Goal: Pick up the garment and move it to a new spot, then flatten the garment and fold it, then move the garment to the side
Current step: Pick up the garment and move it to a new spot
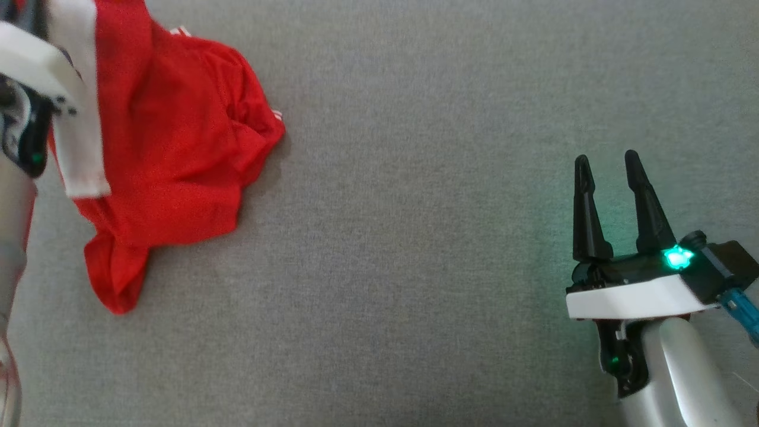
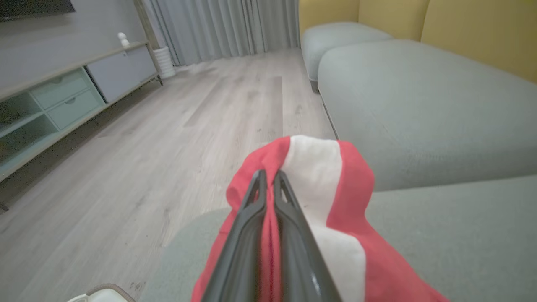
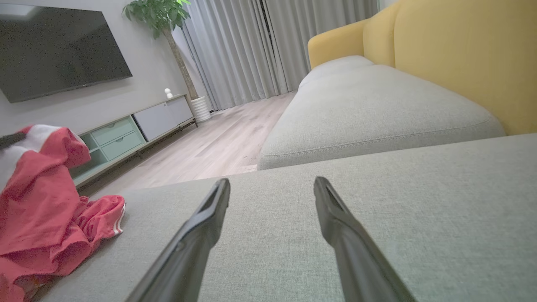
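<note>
The garment (image 1: 172,142) is red with a white band and lies bunched at the left of the grey cushion. My left gripper (image 2: 268,174) is shut on a fold of the garment (image 2: 327,184), which drapes over its fingers and hangs lifted above the cushion. In the head view, the left arm's white wrist housing (image 1: 35,71) shows at the top left corner, over the cloth. My right gripper (image 1: 608,160) rests open at the lower right, well away from the cloth, nothing between its fingers (image 3: 205,218). From the right wrist, the garment (image 3: 37,197) hangs raised at the far left.
The grey cushion (image 1: 415,237) stretches wide between the grippers. Beyond its edge are a wooden floor (image 2: 147,138), a low media cabinet (image 2: 63,96), a second grey seat (image 3: 369,109) with a yellow backrest (image 3: 461,58), curtains and a wall television (image 3: 58,46).
</note>
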`<state>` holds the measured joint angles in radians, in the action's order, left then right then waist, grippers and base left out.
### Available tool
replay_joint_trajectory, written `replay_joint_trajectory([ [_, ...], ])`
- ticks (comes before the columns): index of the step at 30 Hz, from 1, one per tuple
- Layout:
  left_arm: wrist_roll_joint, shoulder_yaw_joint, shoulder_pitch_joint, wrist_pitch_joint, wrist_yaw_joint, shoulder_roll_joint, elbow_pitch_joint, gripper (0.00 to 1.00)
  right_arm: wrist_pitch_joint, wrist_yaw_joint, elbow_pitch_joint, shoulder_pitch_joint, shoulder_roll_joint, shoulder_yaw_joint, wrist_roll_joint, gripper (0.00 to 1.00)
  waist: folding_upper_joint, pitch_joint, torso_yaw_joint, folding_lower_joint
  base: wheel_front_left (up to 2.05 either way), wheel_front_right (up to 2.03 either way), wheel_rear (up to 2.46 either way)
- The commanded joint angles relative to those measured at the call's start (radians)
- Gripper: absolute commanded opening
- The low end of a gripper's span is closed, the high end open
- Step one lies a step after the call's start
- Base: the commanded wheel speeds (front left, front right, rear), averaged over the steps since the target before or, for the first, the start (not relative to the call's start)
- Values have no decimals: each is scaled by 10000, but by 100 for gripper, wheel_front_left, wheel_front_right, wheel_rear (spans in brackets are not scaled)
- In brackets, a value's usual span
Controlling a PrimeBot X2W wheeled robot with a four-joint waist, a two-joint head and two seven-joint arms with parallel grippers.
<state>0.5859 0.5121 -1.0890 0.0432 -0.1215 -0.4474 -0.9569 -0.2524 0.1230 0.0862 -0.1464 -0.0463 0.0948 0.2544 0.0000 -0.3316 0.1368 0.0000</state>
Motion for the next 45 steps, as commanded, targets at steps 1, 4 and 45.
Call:
replay_joint_trajectory([
  [1,5,-408,-535,290,126,-475,271,0,-93,77,-263,-57,-39,276,90,100,0,320,-33,0,0,0,0],
  [4,91,-551,-753,962,128,-338,483,0,-93,77,-193,16,-39,326,287,100,0,761,-123,0,0,0,0],
  [45,1738,138,1919,1558,1375,3307,4440,0,-94,77,-419,-278,-39,561,1809,100,0,1328,-4094,0,0,0,0],
])
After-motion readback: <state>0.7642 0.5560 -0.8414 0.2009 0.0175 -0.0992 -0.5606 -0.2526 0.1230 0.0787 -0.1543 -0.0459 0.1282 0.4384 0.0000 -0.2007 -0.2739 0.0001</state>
